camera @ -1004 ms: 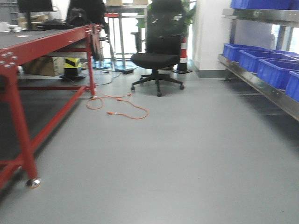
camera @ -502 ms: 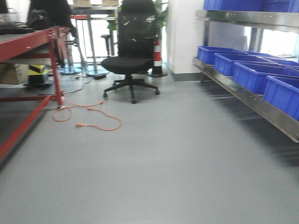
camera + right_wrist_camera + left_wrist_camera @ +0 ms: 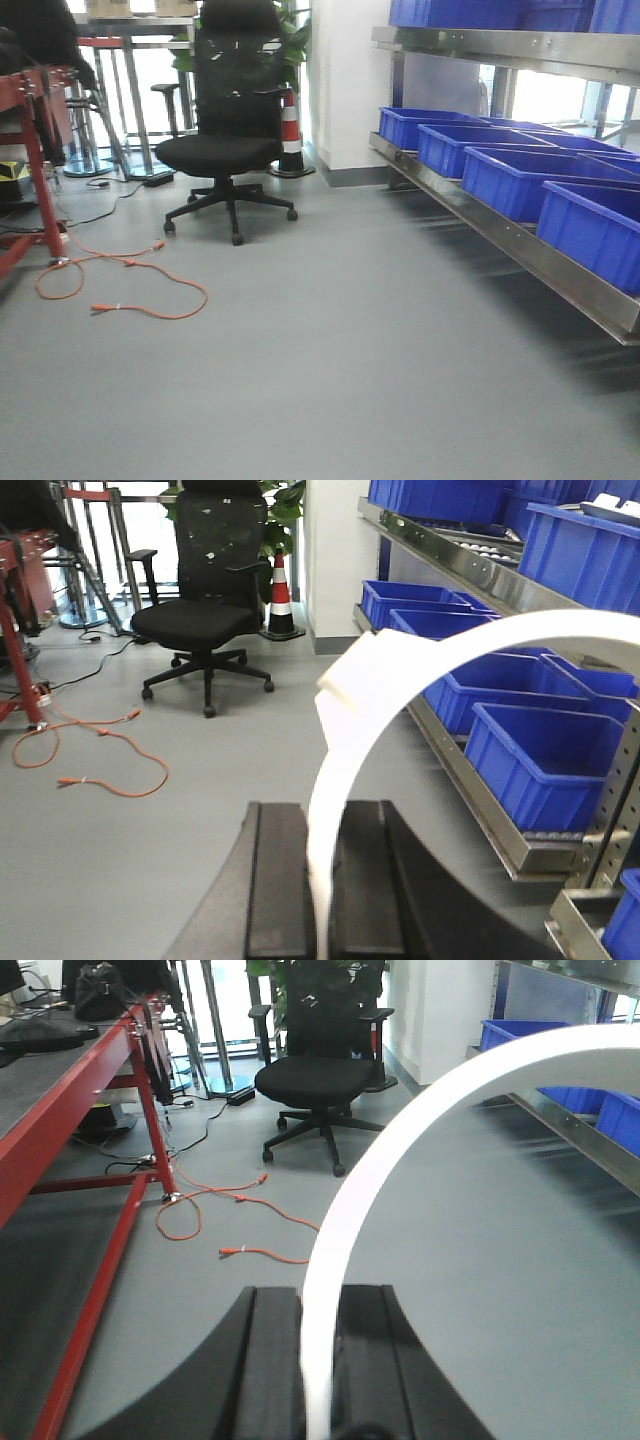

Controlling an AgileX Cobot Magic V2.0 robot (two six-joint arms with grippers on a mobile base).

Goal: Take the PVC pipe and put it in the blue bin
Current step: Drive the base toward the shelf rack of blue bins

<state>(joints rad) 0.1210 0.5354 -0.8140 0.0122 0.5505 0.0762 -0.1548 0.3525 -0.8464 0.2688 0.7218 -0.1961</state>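
Report at this moment: your left gripper (image 3: 318,1305) is clamped on the lower end of the PVC pipe (image 3: 338,1210), which rises from between the black pads and arcs away toward 1 o'clock, well ahead of the fingers. Your right gripper (image 3: 320,815) is likewise closed on a second white arc (image 3: 328,780), with a squared end showing near its top. Neither piece has been placed yet. The blue bins (image 3: 590,230) stand in a row on the steel shelf (image 3: 500,235) at 2 to 3 o'clock, under an upper shelf (image 3: 500,42) that limits headroom over them. Main risk, in my judgement: each strip is pinched at one end only, so the long free arc may swing, pivot in the pads or slip if it strikes a bin rim or the shelf edge on approach. Lead with the arc tip clear and above the rim. Second risk: the orange cable (image 3: 130,295) lying looped on the floor at 9 to 10 o'clock could foul the base. The office chair (image 3: 225,150) sits at 11 o'clock and the red table leg (image 3: 35,170) at far 9 o'clock. The grey floor (image 3: 330,380) ahead at 12 o'clock is your open room.
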